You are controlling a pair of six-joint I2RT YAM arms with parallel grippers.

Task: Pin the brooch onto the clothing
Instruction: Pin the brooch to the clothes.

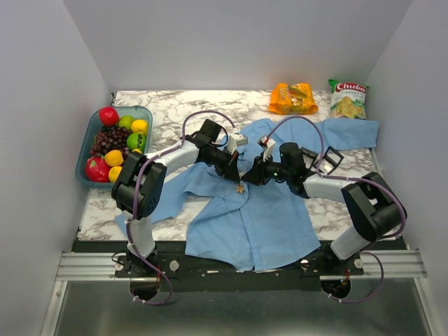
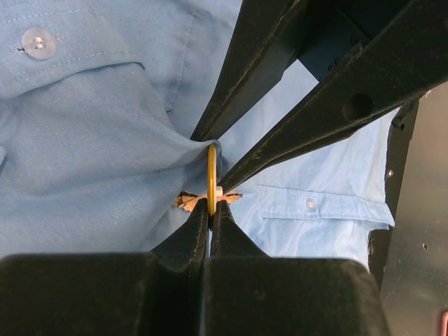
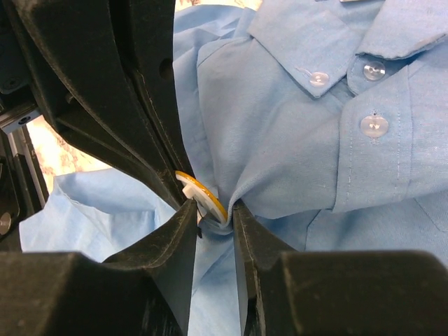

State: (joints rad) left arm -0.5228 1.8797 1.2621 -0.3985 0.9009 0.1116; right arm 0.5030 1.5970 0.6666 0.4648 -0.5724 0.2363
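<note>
The clothing [image 1: 273,217], a light blue buttoned shirt, lies spread over the table's middle. Both grippers meet above its chest area. My left gripper [image 1: 234,175] [image 2: 211,208] is shut on the edge of the brooch [image 2: 211,175], a thin yellow-rimmed disc seen edge-on, small and orange-gold from above [image 1: 240,187]. My right gripper [image 1: 246,179] [image 3: 213,208] pinches a raised fold of the shirt [image 3: 294,140] against the brooch [image 3: 203,194], whose white back faces its left finger. In the left wrist view the right gripper's fingers [image 2: 301,126] reach in from the upper right, over the shirt [image 2: 91,140].
A teal tray [image 1: 85,143] of fruit stands at the left edge. An orange snack bag [image 1: 293,98] and a green chip bag [image 1: 348,98] lie at the back. A small black square tray [image 1: 330,159] sits by the right arm. White walls close in on three sides.
</note>
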